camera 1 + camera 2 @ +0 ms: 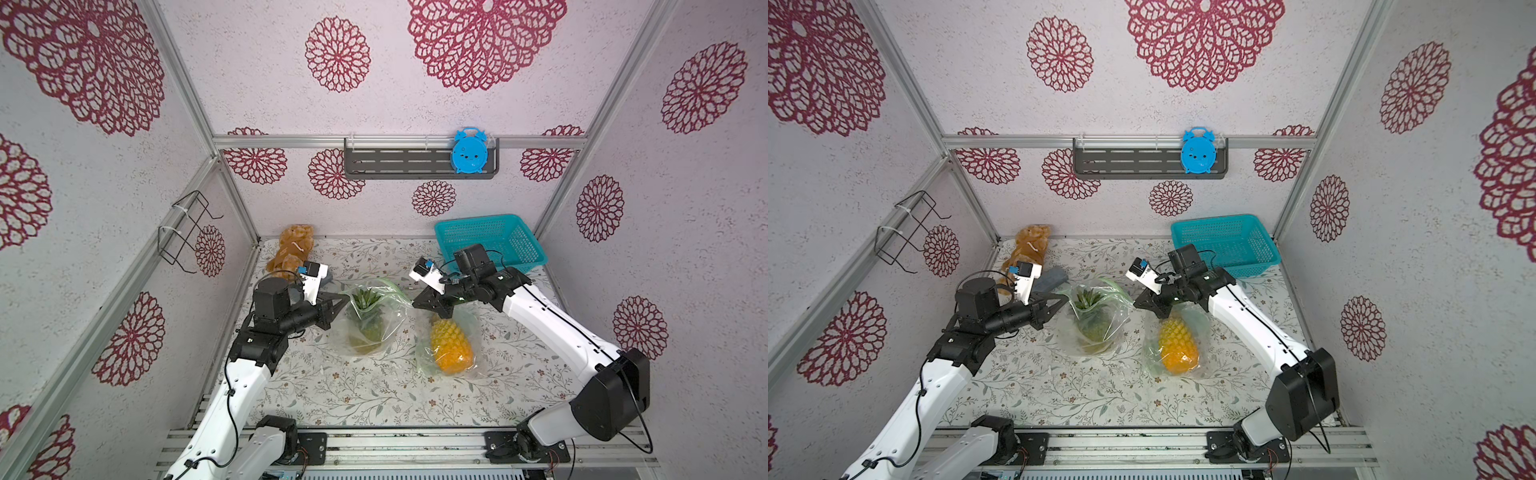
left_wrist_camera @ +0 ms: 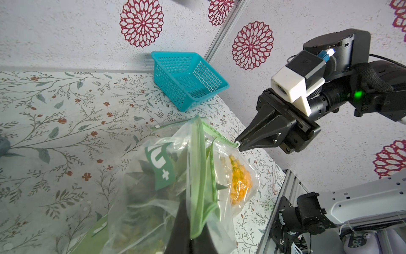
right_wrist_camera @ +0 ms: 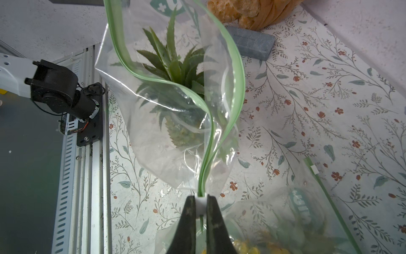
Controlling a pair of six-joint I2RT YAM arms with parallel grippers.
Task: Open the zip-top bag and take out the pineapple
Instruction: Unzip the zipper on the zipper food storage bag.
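Pinching rim of zip-top bag in left claw and its white slider in right claw, with pineapple inside.

Robot lab booth, alu frame, wallpapered panels

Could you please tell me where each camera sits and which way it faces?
Both top views: high at the front, facing down toward the back wall; left arm, right arm, left gripper and right gripper show.
Left wrist: on the left arm, facing past its fingers, over the zip-top bag they hold, toward the right gripper and teal basket.
Right wrist: on the right arm, facing the bag's open mouth; its fingers pinch the white slider; the left arm's base shows.
Shared: both wrist views show the green zip strip.
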